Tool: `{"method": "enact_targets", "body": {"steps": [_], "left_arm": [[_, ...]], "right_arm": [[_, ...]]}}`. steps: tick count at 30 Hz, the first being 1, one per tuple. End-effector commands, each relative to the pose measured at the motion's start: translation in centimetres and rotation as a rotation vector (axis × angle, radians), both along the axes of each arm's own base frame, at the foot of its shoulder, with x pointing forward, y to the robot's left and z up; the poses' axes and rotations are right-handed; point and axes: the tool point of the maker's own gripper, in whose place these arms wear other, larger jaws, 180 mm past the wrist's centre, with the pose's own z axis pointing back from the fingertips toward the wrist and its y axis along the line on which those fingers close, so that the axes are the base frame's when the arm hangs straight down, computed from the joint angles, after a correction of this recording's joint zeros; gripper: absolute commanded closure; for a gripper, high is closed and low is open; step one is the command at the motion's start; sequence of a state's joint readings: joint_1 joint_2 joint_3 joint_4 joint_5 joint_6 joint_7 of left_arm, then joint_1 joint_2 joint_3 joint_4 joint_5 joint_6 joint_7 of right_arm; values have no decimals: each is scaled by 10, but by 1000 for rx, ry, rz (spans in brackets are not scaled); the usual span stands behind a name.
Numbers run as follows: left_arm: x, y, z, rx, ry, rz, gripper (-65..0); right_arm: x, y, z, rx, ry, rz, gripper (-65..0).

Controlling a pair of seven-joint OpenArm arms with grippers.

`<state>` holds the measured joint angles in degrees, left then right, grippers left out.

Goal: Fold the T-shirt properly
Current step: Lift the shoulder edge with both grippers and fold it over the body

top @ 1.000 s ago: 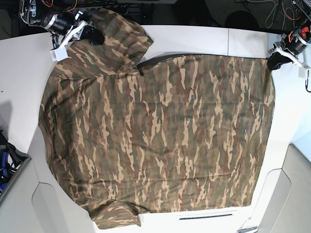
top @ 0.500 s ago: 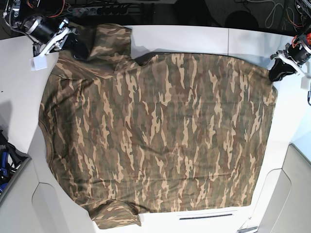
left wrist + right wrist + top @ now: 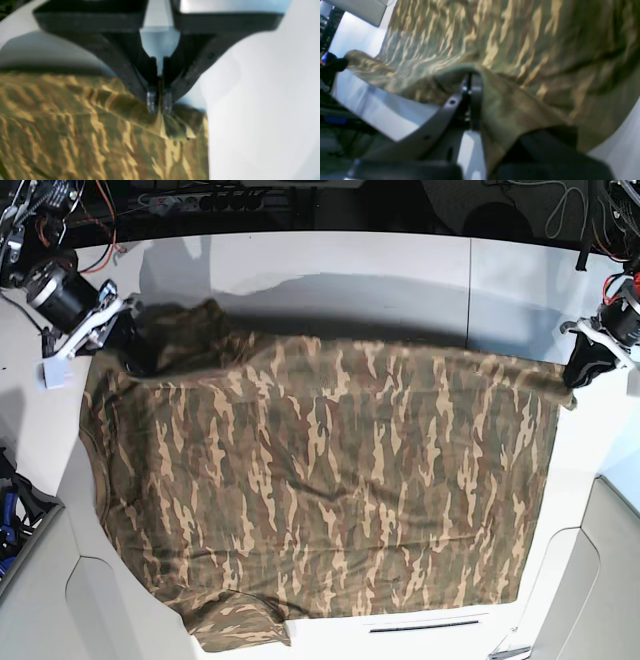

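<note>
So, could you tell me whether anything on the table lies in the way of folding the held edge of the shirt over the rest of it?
Nothing visible does. Both the left gripper and the right gripper are shut on the shirt, and its spread cloth and the bare table around it carry no other object.

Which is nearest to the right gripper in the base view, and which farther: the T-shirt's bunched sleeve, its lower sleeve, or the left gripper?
From the right gripper:
1. The bunched sleeve of the T-shirt, right beside it.
2. Lower sleeve, at the bottom edge.
3. Left gripper, across at the far corner.
</note>
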<state>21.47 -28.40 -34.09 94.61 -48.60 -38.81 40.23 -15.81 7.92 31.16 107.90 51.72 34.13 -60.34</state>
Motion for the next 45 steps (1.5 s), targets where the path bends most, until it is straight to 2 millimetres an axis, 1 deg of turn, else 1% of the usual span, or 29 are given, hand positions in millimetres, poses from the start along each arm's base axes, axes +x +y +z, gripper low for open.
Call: {"method": "enact_targets", "body": {"steps": [1,4,8,10,13,15,19,24,29,32,36,39,40,41,43,45], "left_arm": [[12,5,20,25,-68,-6,0],[23,7,26,61,-99,-6,0],[41,6,34,75,-138,2,0],[51,6,31,74,-143,10,0],[65,4,16,88,-124,6,0],[76,6,11,97,-131,24,0],[101,13,15,115,-151,56,0],[119,21,21,106,-170,84,0],[130,27,23,80,-189,109,0],[136,23,16,66,-176,102,0],[144,15,-2,69,-139,80,0],[148,23,-9,63,-128,125,0],[149,26,-10,60,-123,139,-13],[150,28,-11,59,-120,149,-57],[149,29,-12,55,-118,154,-152],[149,29,-12,54,-114,153,-247]], "right_arm": [[11,-4,12,-1,-53,-10,0],[29,-11,11,-1,-68,-31,0],[60,-15,8,47,-80,-55,0],[75,-15,6,75,-79,-61,0],[96,-18,0,94,-63,-73,0],[110,-20,-2,109,-61,-87,0],[140,-23,1,145,-66,-105,0],[169,-23,0,142,-58,-103,0],[192,-16,-1,91,-51,-69,0],[203,-11,-2,52,-64,-59,0],[206,-5,-13,12,-50,-41,0],[208,-5,-19,-11,-54,-47,0],[208,-7,-21,-21,-55,-53,0],[209,-8,-24,-28,-55,-58,-56],[208,-10,-26,-43,-53,-59,-213],[208,-10,-26,-44,-52,-60,-346]]}}
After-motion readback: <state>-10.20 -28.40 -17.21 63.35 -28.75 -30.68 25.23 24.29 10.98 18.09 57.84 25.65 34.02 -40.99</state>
